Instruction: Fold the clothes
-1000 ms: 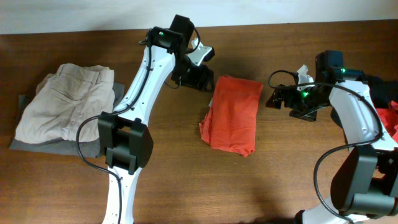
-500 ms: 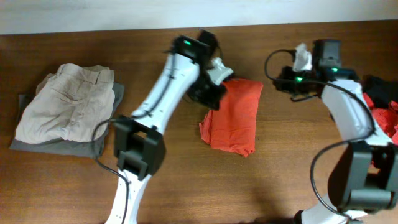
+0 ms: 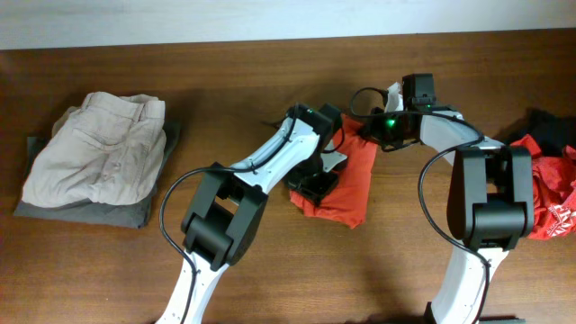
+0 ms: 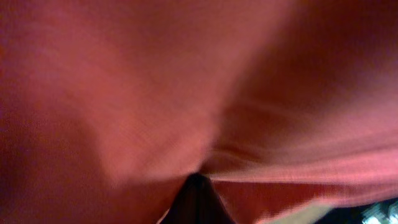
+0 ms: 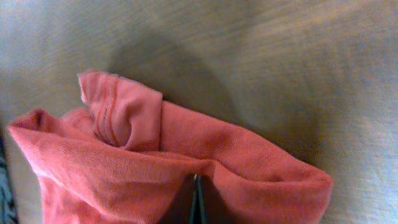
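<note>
right gripper (image 5: 198,198) jaws pinched shut on shirt (image 3: 353,184) top edge, centre of table (image 3: 90,270). left gripper (image 3: 315,186) on shirt left edge, jaw gap blurred, can't tell. second ago both off shirt.

Left gripper (image 3: 316,186), right gripper (image 3: 368,134) at folded orange shirt (image 3: 353,191); khaki pile (image 3: 94,148) far left.
</note>
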You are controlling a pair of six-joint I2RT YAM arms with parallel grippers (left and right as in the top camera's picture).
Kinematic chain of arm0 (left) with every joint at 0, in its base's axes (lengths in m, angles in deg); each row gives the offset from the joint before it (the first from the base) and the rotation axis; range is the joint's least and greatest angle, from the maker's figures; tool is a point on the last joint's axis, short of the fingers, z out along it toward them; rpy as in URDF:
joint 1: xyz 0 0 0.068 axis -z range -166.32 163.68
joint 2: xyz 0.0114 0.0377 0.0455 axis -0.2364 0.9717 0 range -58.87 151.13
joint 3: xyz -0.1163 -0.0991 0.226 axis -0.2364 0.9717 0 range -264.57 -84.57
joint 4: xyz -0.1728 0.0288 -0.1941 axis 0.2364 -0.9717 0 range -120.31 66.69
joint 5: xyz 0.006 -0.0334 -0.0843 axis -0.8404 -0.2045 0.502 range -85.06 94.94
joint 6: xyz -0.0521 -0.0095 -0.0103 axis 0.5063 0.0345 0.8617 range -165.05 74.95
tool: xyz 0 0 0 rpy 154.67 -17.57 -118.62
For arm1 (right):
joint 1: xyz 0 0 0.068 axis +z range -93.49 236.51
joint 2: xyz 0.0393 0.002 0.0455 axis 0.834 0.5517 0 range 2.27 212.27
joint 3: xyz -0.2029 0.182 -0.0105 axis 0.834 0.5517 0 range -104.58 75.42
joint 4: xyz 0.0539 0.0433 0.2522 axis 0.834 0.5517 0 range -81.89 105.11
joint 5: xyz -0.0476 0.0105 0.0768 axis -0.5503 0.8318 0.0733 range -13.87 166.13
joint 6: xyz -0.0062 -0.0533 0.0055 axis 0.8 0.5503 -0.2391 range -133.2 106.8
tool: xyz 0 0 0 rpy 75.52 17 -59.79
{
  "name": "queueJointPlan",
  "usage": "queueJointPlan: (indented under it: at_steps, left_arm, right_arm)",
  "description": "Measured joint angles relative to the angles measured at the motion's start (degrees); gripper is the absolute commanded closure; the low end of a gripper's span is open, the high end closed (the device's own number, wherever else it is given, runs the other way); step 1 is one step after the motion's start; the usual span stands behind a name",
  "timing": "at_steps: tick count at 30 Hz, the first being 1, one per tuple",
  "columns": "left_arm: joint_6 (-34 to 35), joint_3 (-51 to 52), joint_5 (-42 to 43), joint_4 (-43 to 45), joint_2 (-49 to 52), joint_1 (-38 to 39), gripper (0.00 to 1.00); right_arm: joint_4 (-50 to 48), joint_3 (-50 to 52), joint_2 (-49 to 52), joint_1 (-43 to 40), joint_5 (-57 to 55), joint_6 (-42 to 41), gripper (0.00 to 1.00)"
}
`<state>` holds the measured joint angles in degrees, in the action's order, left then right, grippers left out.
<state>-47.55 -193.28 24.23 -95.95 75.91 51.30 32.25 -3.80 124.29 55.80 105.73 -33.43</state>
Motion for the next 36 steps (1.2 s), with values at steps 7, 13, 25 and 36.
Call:
queueJointPlan:
  at_steps: [7, 13, 25, 36]
  left_arm:
    - [2.23, 2.75, -2.86, 8.33, -1.42, -5.27, 1.0]
    - [4.33, 2.75, -4.81, 22.03, -1.55, -15.85, 1.0]
    - [6.49, -16.13, -2.95, 13.81, -0.2, -25.07, 0.85]
    - [4.79, -21.77, 2.58, -6.14, -0.52, -19.98, 0.99]
  right_arm:
    - [12.9, -2.03, -0.7, -0.31, -2.16, 3.3, 0.96]
    - [25.68, -2.14, -1.64, 1.03, -2.6, 3.98, 0.96]
    - [32.2, 0.04, -9.49, 12.57, -9.33, 1.01, 0.78]
    - [18.4, -0.07, -18.1, 10.16, -23.67, -0.55, 0.89]
